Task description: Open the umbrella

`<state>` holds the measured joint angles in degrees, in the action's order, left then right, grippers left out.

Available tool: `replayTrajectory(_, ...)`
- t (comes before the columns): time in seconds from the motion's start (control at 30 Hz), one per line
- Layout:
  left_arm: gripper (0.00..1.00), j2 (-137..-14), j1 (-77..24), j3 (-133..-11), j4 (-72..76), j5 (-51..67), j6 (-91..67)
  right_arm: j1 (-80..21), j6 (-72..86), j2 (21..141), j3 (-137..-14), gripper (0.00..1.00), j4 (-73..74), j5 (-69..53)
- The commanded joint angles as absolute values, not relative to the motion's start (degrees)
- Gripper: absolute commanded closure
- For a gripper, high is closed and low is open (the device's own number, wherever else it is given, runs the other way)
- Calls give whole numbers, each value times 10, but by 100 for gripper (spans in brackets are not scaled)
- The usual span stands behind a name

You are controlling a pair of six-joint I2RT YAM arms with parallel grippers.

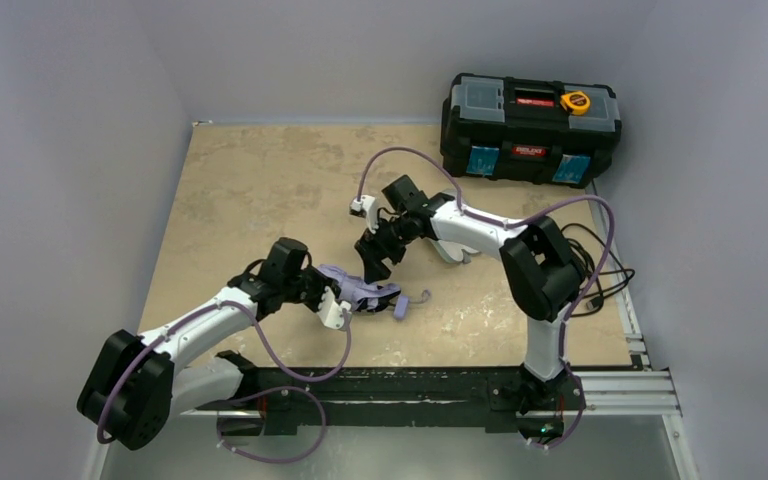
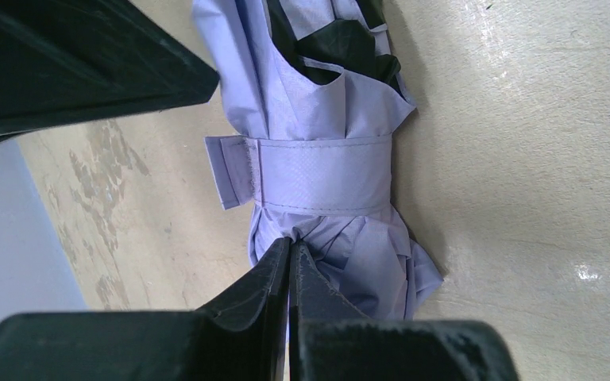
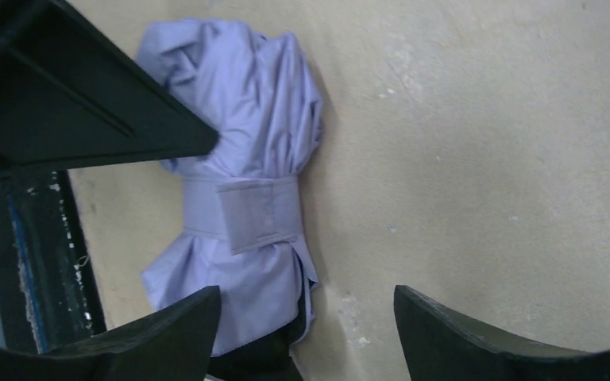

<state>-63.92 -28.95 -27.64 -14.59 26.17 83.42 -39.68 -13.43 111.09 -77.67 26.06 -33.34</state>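
Top view
Surface: a tan board (image 1: 260, 190) with a black toolbox (image 1: 530, 127) at its far right corner.
Umbrella, place: the umbrella (image 1: 358, 292) lies flat on the board, folded, well apart from the toolbox, nearer the arm bases and left of it.
Umbrella, long axis: roughly left to right. The handle end with its thin loop (image 1: 422, 296) is on the toolbox's side, and the bunched canopy end points away from it.
Left claw: the left claw (image 1: 335, 305) sits at the canopy, on the end away from the toolbox.
Right claw: the right claw (image 1: 375, 262) hangs over the bundle from the toolbox's side, apart from it.

Left wrist view
Umbrella, long axis: the umbrella (image 2: 310, 103) runs straight away from the camera, with black underside folds at the far end.
Band: a lavender band (image 2: 322, 173) is wrapped tight round the bundle.
Left claw: the left claw (image 2: 290, 248) has its fingers pressed together, tips against the gathered cloth just beside the band. Whether a fold is caught between them cannot be told.

Right wrist view
Umbrella, long axis: the umbrella (image 3: 238, 103) again runs away from the camera, with the lavender ruffle far and a black fold near.
Band: the band (image 3: 246, 213) is closed round the middle.
Right claw: the right claw (image 3: 308, 292) is spread wide and grips nothing. The bundle lies just beside one finger.
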Motion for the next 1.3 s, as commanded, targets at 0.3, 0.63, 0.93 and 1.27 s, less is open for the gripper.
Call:
replayTrajectory(0.3, 100, -649, -290, -266, -228, 269, 831, -439, -137, 1154, -886, 44, 296, -391)
replayTrajectory(0.63, 100, -651, -290, -269, -223, 269, 823, -442, -154, 1179, -884, 81, 300, -362)
replayTrajectory(0.93, 100, -648, -290, -270, -228, 268, 829, -436, -140, 1177, -894, 77, 304, -418)
replayTrajectory(1.27, 100, -646, -290, -271, -233, 270, 831, -421, -145, 1195, -921, 70, 334, -434)
